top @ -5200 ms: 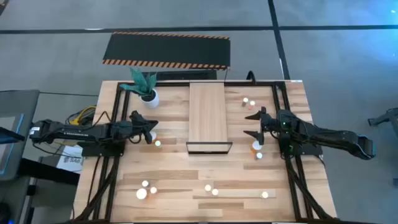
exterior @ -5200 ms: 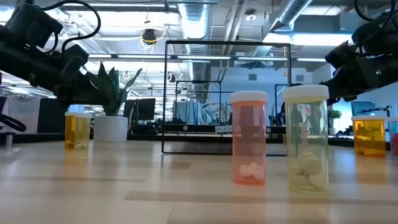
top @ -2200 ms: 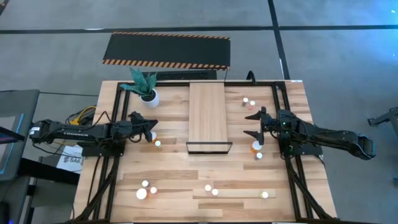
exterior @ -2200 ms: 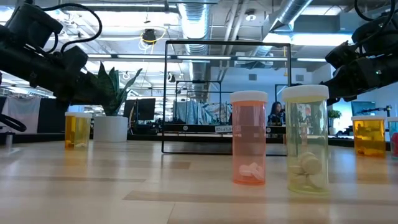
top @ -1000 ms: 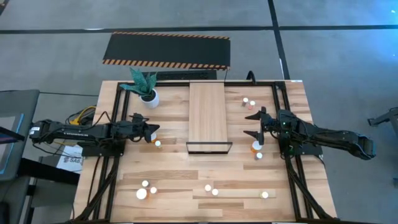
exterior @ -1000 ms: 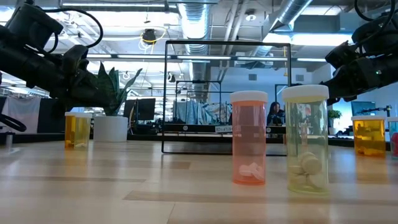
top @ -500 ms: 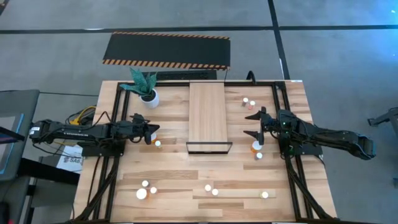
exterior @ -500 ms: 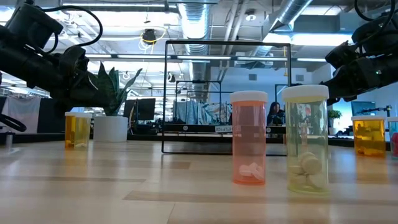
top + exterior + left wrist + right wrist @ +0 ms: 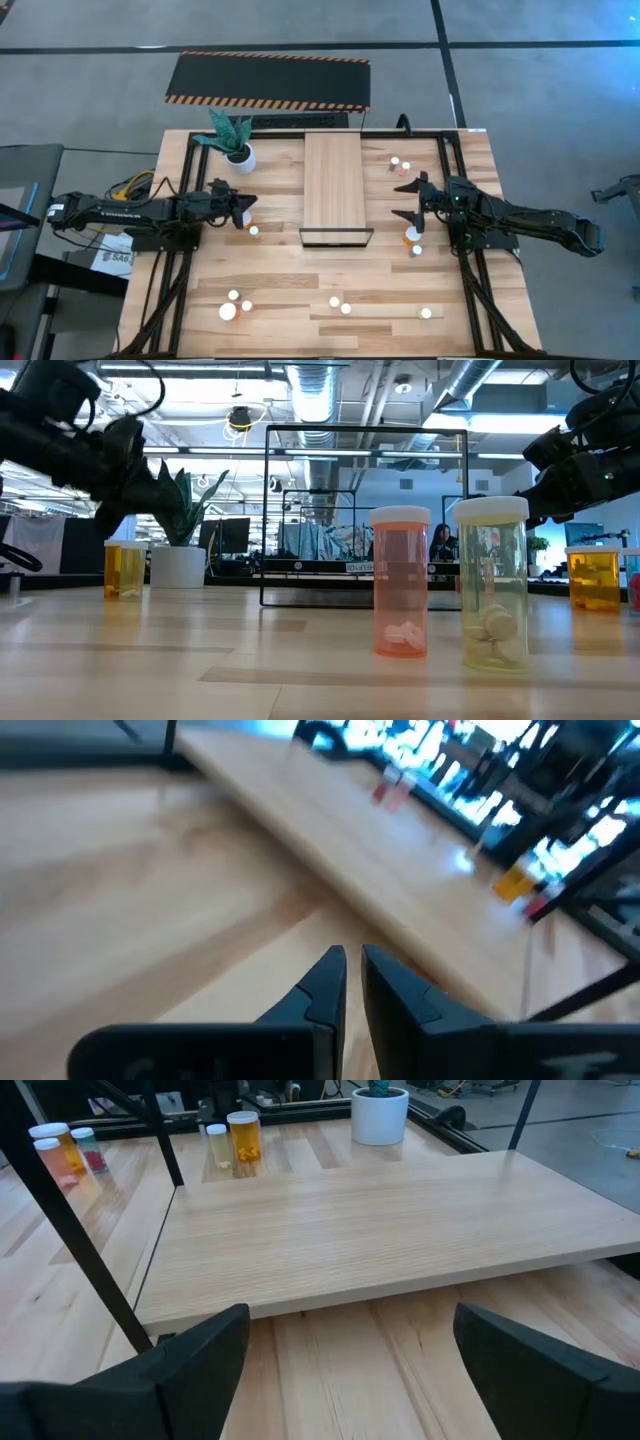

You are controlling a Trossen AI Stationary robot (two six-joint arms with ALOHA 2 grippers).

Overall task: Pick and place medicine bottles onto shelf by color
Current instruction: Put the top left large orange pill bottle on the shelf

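Grey floor [image 9: 520, 90], ceiling ducts [image 9: 480, 385]

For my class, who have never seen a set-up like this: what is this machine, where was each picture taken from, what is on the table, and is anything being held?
It is a robot with two dark arms at a wooden table, each ending in a two-fingered pincer. One picture looks straight down from above, one looks level across the tabletop, and two come from cameras on the arms' wrists.

In the middle lies a pale wood shelf. Small white-capped medicine bottles stand scattered around it; seen from table height, one is pink, one yellowish, two orange. A potted plant stands in a corner.

The left pincer is shut, hovering above the table with nothing in it. The right pincer is wide open beside the shelf, also empty. Nothing is on the shelf.
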